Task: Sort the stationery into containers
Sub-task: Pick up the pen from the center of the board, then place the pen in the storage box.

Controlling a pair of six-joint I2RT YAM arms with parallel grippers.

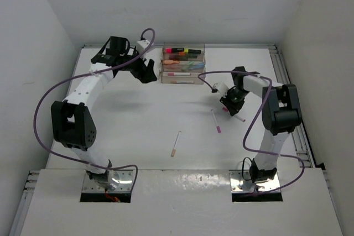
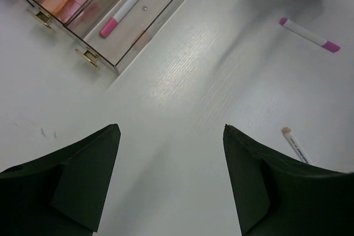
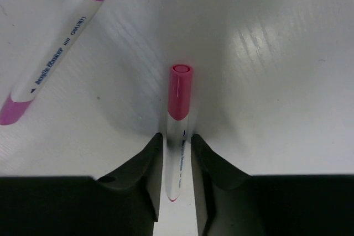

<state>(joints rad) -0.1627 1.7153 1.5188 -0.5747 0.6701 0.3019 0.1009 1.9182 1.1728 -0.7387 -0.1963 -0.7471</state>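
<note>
Right wrist: right fingers [image 3: 148,165] pinch a thin white pink-capped pen [image 3: 180,100]; left fingers [image 2: 83,175] gape wide, empty, near the clear-plastic stepped trays [image 2: 128,32]

The desk [image 1: 138,136] is white, with a faint fine grain up close. Near its far edge the clear trays [image 1: 183,66] look greyish-tan with brass-coloured fittings. They hold pieces in pink, orange, yellow and green. The lowest tray carries a white pink-capped marker [image 2: 126,6]. Toward the right edge, the pink-capped pen [image 3: 178,131] is white with a pink tip. The double-ended marker [image 3: 52,53] beside it is white with magenta ends and black lettering. Nearer the front edge, the peach-tipped pen [image 1: 176,143] is white, perhaps with blue print. The left arm [image 1: 83,89] and right arm [image 1: 276,109] are white with black joints and purple cables [image 1: 38,114]. The left gripper [image 2: 172,131] and right gripper [image 3: 177,139] are black.
</note>
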